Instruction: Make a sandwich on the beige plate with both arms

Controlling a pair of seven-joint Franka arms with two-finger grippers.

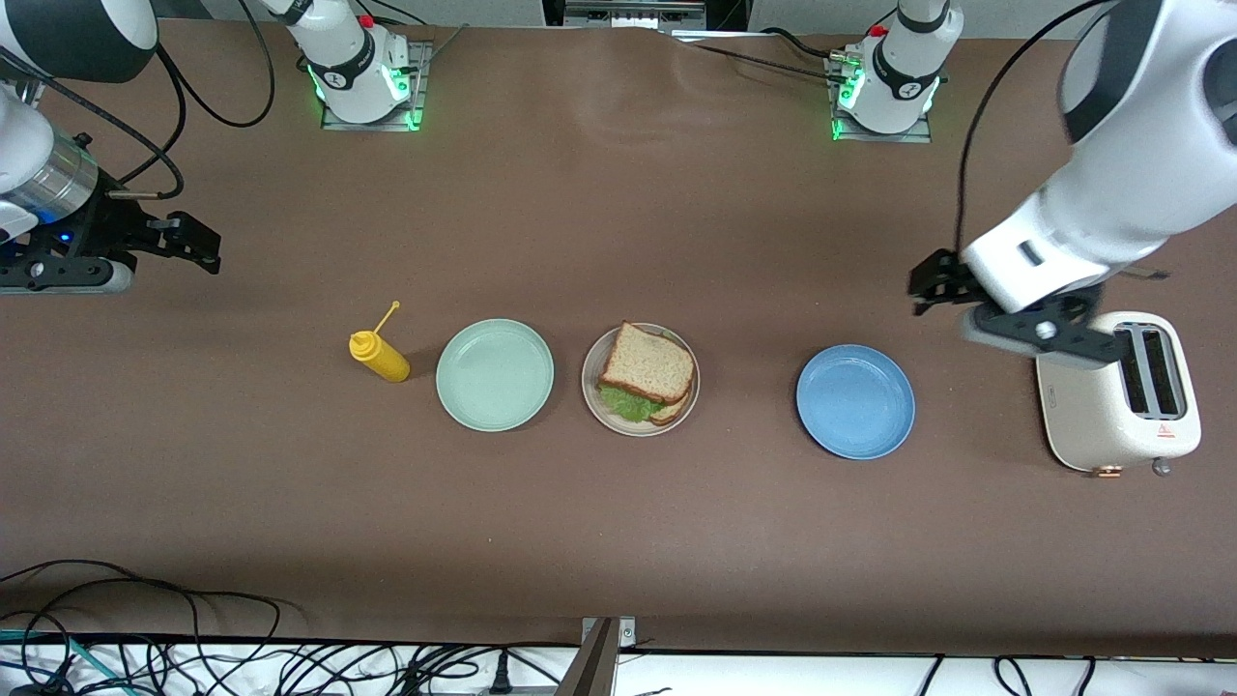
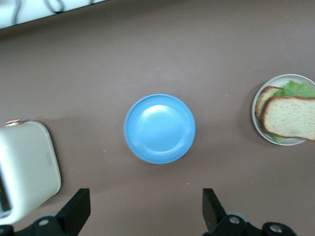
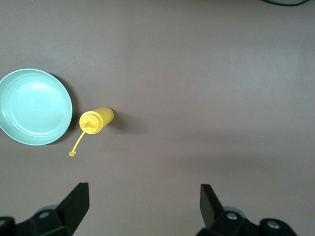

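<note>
The sandwich (image 1: 646,365) lies on the beige plate (image 1: 591,394) in the middle of the table: a brown bread slice on top, green lettuce and a second slice showing under it. It also shows in the left wrist view (image 2: 290,117), on the plate (image 2: 255,113). My left gripper (image 1: 933,285) is open and empty, up over the table between the blue plate and the toaster; its own view shows it (image 2: 146,209) with jaws wide apart. My right gripper (image 1: 198,246) is open and empty over bare table toward the right arm's end, and shows in its own view (image 3: 145,206).
A blue plate (image 1: 855,401) (image 2: 160,129) lies beside the sandwich toward the left arm's end, and a cream toaster (image 1: 1121,396) (image 2: 27,167) stands past it. A mint-green plate (image 1: 495,374) (image 3: 34,106) and a yellow squeeze bottle (image 1: 379,356) (image 3: 97,120) lie toward the right arm's end.
</note>
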